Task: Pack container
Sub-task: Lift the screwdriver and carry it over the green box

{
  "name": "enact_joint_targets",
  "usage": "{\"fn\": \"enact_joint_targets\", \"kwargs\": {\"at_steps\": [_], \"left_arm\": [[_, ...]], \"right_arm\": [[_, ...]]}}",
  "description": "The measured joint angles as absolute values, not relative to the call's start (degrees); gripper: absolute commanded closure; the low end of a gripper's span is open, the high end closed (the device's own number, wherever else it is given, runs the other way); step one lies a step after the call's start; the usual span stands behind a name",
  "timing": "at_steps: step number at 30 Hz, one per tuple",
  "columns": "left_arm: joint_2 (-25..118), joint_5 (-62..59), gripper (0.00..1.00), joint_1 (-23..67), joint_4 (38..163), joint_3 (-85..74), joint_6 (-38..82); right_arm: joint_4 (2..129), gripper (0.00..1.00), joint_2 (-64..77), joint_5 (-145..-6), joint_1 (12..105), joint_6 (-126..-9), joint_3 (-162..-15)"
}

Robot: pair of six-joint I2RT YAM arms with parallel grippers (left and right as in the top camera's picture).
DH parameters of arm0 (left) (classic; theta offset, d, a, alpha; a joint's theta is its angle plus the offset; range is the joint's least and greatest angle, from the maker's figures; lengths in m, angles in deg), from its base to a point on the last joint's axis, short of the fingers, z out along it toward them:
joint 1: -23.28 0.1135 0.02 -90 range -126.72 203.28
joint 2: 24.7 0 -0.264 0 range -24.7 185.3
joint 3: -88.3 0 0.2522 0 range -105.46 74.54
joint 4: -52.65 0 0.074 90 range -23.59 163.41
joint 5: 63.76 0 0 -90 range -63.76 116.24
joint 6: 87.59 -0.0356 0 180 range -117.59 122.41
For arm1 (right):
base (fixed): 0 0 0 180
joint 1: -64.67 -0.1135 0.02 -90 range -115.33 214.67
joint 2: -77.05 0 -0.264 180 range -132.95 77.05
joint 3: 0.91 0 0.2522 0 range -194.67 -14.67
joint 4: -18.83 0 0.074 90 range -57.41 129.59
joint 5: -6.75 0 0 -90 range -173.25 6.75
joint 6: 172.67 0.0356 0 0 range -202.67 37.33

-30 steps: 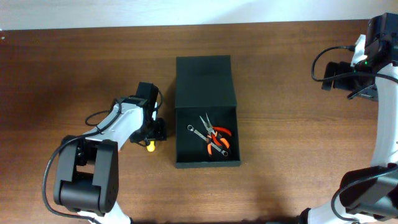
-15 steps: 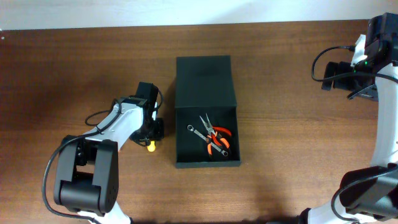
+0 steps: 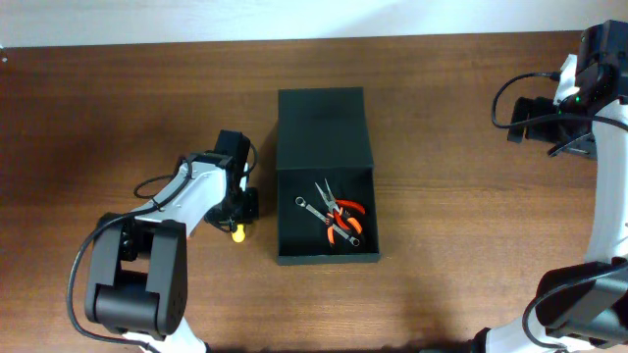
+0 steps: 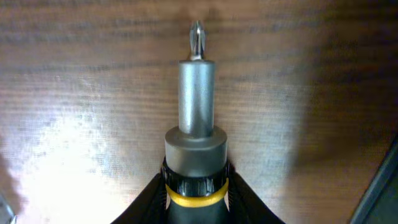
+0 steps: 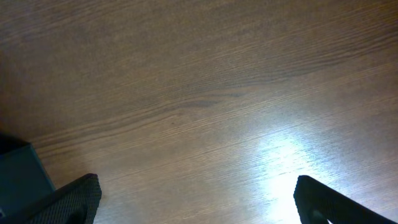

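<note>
The container (image 3: 324, 127) sits mid-tabletop (image 3: 442, 284), lid flapped back, with pliers (image 3: 343, 221) and a wrench (image 3: 310, 208) inside. Just beside its left wall, the left gripper (image 3: 241, 204) pinches a screwdriver (image 4: 197, 112). The right gripper (image 5: 196, 200) hangs wide, well apart. A shallow pinch could let the screwdriver twist loose, or its tip snag the wall.

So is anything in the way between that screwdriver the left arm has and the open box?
Nothing visible. Only bare table lies between the screwdriver, in the left gripper, and the container's near wall, which it would have to clear. Inside, pliers and a wrench lie away from that wall, leaving floor bare.
</note>
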State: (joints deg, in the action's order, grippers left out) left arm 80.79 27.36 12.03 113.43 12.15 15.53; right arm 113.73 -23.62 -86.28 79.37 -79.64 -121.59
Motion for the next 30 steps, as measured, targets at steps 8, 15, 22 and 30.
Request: {"fn": "enact_joint_targets", "kwargs": {"at_steps": [8, 15, 22, 30], "left_arm": [[81.1, 27.4, 0.85, 12.1, 121.3, 1.1, 15.5], [81.1, 28.2, 0.85, 11.7, 130.3, -12.5, 12.8], [78.7, 27.9, 0.85, 6.8, 137.2, -20.4, 8.0], [73.3, 21.9, 0.85, -3.8, 137.6, -20.8, 5.0]], "right_arm": [[113.7, 0.01, -23.6, -86.3, 79.4, -79.7, -121.6], [113.8, 0.01, -23.6, -86.3, 79.4, -79.7, -121.6], [113.7, 0.01, -23.6, -86.3, 79.4, -79.7, -121.6], [113.7, 0.01, -23.6, -86.3, 79.4, -79.6, -121.6]]}}
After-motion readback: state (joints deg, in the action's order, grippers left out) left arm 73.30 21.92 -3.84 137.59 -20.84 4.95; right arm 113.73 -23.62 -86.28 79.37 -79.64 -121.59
